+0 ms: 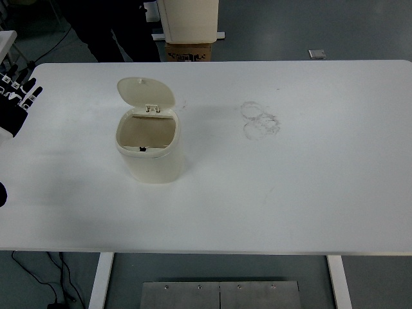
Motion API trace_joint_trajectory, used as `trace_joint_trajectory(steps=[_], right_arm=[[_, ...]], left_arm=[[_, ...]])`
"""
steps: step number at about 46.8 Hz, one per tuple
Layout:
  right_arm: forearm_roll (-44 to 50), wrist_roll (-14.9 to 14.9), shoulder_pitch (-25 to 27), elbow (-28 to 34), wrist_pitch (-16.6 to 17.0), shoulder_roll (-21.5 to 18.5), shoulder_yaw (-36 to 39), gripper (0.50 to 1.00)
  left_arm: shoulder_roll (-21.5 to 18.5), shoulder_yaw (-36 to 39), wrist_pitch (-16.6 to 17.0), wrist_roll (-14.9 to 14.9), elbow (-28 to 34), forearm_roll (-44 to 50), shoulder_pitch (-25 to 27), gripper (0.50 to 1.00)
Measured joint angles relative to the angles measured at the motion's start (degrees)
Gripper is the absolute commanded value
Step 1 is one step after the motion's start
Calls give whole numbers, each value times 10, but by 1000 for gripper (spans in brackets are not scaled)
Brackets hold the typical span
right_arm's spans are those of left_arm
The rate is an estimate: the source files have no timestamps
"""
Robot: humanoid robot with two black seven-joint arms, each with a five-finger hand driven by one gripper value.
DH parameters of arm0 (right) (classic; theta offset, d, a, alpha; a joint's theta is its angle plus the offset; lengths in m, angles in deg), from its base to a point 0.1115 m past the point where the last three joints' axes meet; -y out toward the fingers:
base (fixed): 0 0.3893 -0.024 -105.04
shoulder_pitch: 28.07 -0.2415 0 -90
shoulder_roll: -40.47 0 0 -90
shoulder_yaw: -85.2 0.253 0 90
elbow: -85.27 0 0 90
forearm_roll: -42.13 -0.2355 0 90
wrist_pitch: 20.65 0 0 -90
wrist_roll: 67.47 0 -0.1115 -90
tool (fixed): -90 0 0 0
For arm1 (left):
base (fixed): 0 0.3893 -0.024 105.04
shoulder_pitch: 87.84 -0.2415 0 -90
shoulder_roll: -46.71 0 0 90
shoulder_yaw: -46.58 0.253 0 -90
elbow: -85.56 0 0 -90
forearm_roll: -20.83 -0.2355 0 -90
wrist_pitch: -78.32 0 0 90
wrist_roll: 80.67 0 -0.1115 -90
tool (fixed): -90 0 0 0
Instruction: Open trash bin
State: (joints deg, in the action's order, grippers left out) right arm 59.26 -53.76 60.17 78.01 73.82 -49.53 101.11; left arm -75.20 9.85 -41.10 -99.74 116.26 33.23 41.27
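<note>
A small cream trash bin (149,145) stands upright on the left half of the white table (290,187). Its flip lid (145,93) is tilted up and back, and the inside of the bin shows bare. My left hand (14,100) hangs at the picture's left edge, well to the left of the bin and apart from it. Its black fingers with white bands are spread and hold nothing. The right arm does not show.
Faint ring marks (259,120) stain the table right of the bin. A person's dark legs (109,29) stand beyond the far edge, beside a cardboard box (188,50) and a cream cabinet (188,19). Cables lie on the floor at the lower left.
</note>
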Motion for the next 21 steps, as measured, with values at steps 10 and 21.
trace_joint_trajectory(steps=[10,21], right_arm=[[1,0,0,0,0,0,0,991],[2,0,9,-1,0,0,-1,991]], left_arm=[[-5,0,0,0,0,0,0,1000],[-9,0,-1,0,0,0,0,1000]])
